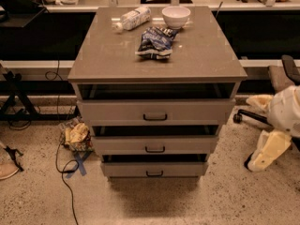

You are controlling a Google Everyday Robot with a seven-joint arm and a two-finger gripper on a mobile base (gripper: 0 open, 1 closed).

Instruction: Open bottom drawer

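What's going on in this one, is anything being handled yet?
Nothing is being handled yet. The robot's gripper hangs low at the right edge, off to the side of the cabinet and touching nothing. The bottom drawer and its handle are untouched, with a dark gap above the drawer front. A bottle, a bowl and a snack bag sit on top.

Open floor [154, 203] before the bottom drawer [154, 169]; hand [268, 150] low to its right, cable [64, 179] and crumpled bag [77, 135] left.
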